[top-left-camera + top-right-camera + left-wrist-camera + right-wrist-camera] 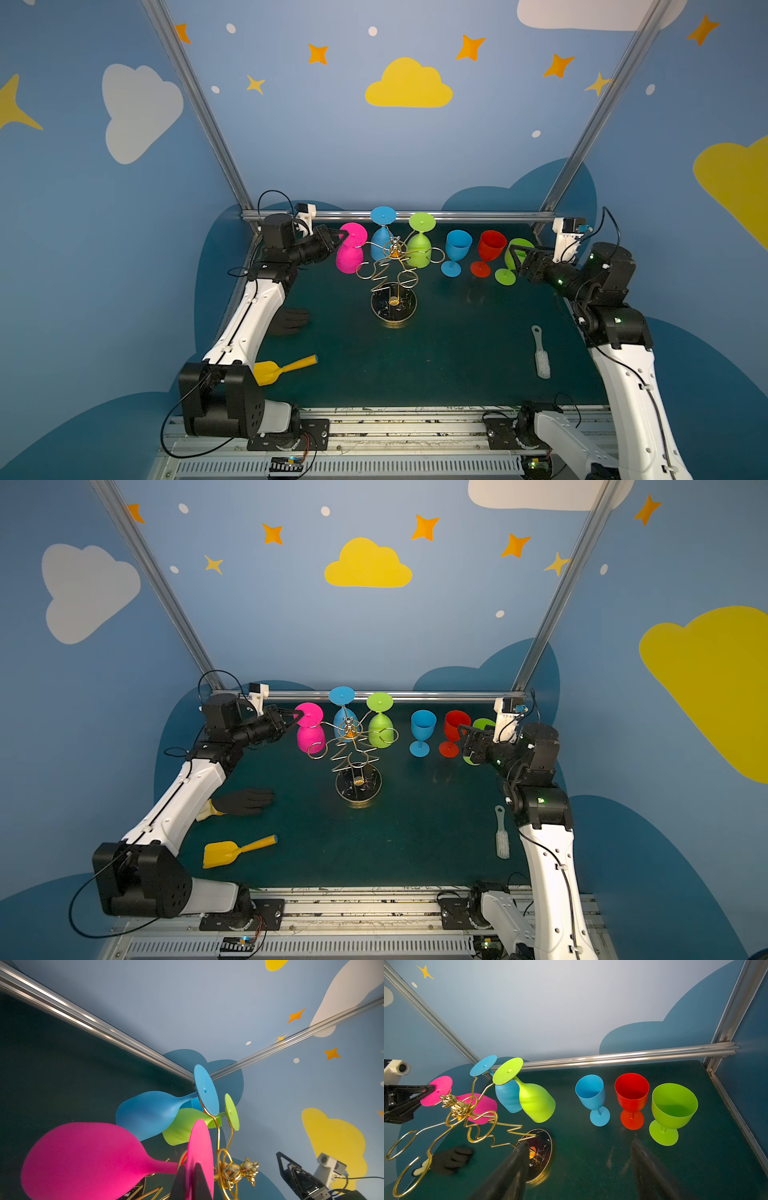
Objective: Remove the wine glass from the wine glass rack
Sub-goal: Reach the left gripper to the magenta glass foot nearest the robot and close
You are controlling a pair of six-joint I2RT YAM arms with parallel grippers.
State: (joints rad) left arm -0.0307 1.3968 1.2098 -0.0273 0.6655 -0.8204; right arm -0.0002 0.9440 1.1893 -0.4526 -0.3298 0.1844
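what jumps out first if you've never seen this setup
The gold wire rack mid-table, with a pink glass, a blue glass and a green glass hanging upside down from it. The left pincer is shut on the pink glass's foot. To the rack's right, a blue goblet, a red goblet and a green goblet stand upright in a row.

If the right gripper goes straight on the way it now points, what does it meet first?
The right gripper would probably meet the upright blue wine glass first; the red wine glass stands close beside that line. Depth is unclear.
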